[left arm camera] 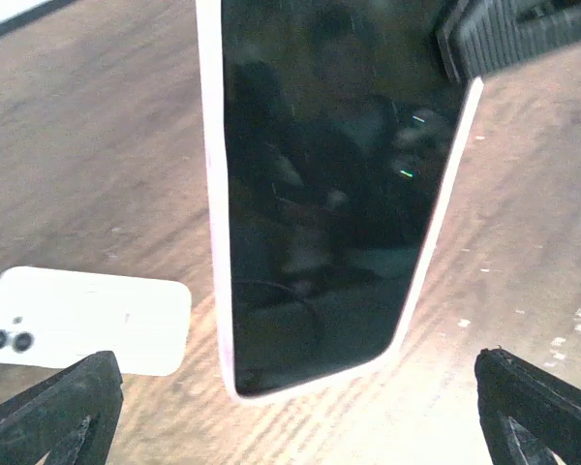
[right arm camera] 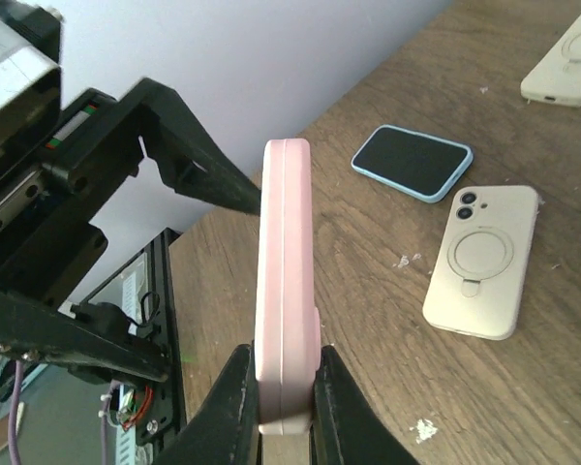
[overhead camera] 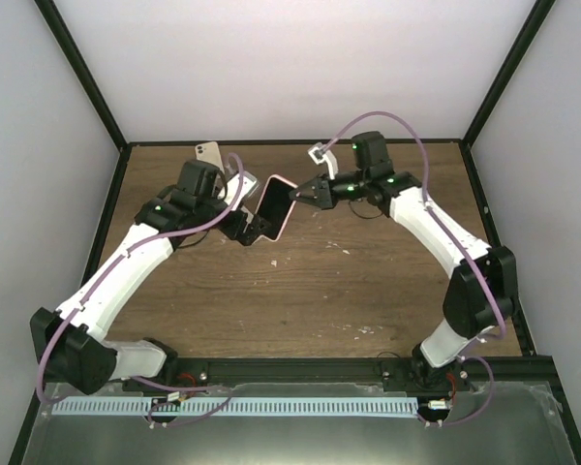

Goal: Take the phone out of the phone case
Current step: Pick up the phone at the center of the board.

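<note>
We looked down on a brown wooden bench (overhead camera: 368, 281) with white walls around it and two white robot arms reaching in from the near edge. Their hands met over the far middle of the bench.

Between them was the phone (left arm camera: 320, 194), its dark screen framed all round by the rim of the pink phone case (right arm camera: 286, 291), so the phone sat inside the case. The cased phone was raised off the bench, tilted, with the screen facing the left arm.

The right hand (right arm camera: 283, 366) was clenched on the far end of the case. From its wrist camera we saw the case edge-on, with a black finger pressed against each flat side.

The left hand (left arm camera: 295, 387) was released. Its two black fingertips (left arm camera: 73, 412) stood wide apart, one at each lower corner of its wrist view. The near end of the cased phone hung between them, and neither tip touched it.

Several other items lay flat on the bench on the far left side:
- A phone with a light blue rim (right arm camera: 412, 162) lay screen up.
- Just beside it was a cream phone back (right arm camera: 482, 262) with two lenses and a round ring.
- Well apart from those, part of another pale case (right arm camera: 566, 68) showed at the picture's edge.
- The left wrist view showed a white phone back (left arm camera: 87, 320) with two lenses, lying below and to the left of the raised phone. We could not tell whether it was the cream one.
</note>
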`<act>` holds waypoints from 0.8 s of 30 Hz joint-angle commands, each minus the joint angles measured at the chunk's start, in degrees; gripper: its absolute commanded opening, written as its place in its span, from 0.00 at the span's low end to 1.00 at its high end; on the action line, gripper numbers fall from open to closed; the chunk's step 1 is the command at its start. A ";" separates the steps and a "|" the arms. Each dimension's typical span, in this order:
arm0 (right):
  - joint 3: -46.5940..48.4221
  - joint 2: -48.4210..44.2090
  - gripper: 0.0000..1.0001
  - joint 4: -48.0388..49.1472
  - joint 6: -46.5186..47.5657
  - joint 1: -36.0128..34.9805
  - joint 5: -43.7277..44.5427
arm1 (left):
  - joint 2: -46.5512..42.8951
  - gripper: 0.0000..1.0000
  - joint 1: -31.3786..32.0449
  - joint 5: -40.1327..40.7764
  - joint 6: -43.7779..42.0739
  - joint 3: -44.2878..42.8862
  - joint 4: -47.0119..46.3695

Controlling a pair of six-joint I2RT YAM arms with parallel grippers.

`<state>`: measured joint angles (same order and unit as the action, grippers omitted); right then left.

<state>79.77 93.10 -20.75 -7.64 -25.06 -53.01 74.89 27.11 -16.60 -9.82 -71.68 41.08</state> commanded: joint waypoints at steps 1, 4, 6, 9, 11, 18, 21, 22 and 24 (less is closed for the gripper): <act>2.47 -5.72 0.01 -3.83 9.74 3.41 -9.52 | -3.05 1.00 -0.22 -11.40 3.93 0.70 1.50; 2.75 -7.69 0.01 -7.47 14.05 5.44 -14.16 | -6.97 1.00 -2.13 -20.86 2.96 4.91 -1.45; 2.75 -8.96 0.01 -10.16 17.10 6.24 -16.80 | -9.90 1.00 -2.62 -22.89 4.45 8.45 -5.56; 2.38 -10.81 0.01 -13.60 20.64 6.51 -19.01 | -9.20 1.00 -2.76 -27.39 0.08 7.12 -1.01; 2.08 -11.61 0.01 -15.01 21.84 6.55 -20.60 | -7.17 1.00 -2.74 -32.59 -5.30 4.55 4.75; 1.79 -12.09 0.01 -14.21 19.74 6.50 -27.07 | -3.32 0.91 -2.77 -38.55 -6.76 2.15 7.00; 1.24 -11.81 0.01 -13.69 18.84 6.50 -28.29 | -2.95 0.68 -2.77 -40.27 -4.83 2.39 5.11; 1.03 -11.77 0.01 -13.34 18.24 6.49 -28.55 | -2.72 0.60 -2.77 -41.33 -4.58 2.44 4.78; 0.78 -11.65 0.01 -12.80 17.60 6.51 -28.80 | -2.56 0.48 -2.77 -43.09 -4.55 2.86 4.30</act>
<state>79.75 82.63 -35.35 11.53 -18.57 -76.38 71.94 24.49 -53.82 -14.46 -68.27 46.85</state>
